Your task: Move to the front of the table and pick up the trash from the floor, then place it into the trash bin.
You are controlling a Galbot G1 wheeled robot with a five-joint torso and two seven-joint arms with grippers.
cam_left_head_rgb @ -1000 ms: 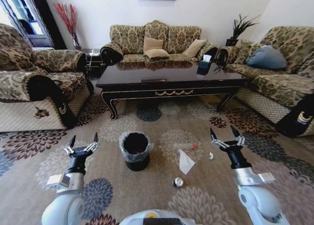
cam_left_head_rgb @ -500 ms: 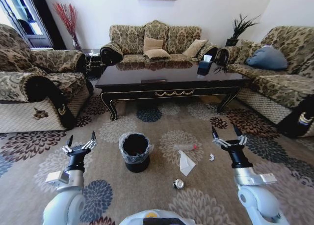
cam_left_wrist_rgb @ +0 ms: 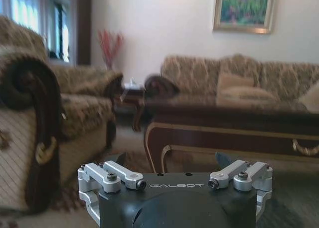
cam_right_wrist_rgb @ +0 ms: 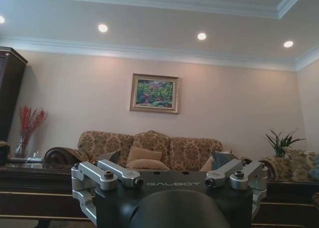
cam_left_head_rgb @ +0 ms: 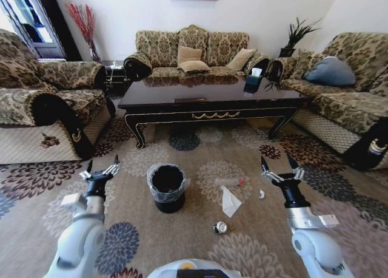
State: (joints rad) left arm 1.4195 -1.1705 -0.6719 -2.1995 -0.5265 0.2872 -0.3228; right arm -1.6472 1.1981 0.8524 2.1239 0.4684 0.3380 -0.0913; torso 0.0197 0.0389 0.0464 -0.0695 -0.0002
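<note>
The dark glossy table (cam_left_head_rgb: 209, 101) with gold ornament stands ahead in the head view; its front rail (cam_left_wrist_rgb: 234, 133) crosses the left wrist view. On the carpet before it stands the black trash bin (cam_left_head_rgb: 167, 186) with a clear liner. The trash lies right of it: a clear bottle with red cap (cam_left_head_rgb: 230, 182), a folded white paper (cam_left_head_rgb: 230, 201), a silvery can (cam_left_head_rgb: 220, 227) and a tiny white scrap (cam_left_head_rgb: 261, 194). My left gripper (cam_left_head_rgb: 101, 170) is open, raised left of the bin. My right gripper (cam_left_head_rgb: 279, 169) is open, raised right of the scrap. Both hold nothing.
Patterned sofas (cam_left_head_rgb: 193, 52) surround the table: one behind, an armchair (cam_left_head_rgb: 42, 105) at left, another sofa (cam_left_head_rgb: 339, 90) at right. A black tissue box (cam_left_head_rgb: 253, 82) sits on the tabletop. The flowered carpet (cam_left_head_rgb: 145, 235) lies open around the bin and litter.
My left arm has shifted slightly forward, its gripper still open. The right gripper has barely moved. Bin and litter lie as before.
</note>
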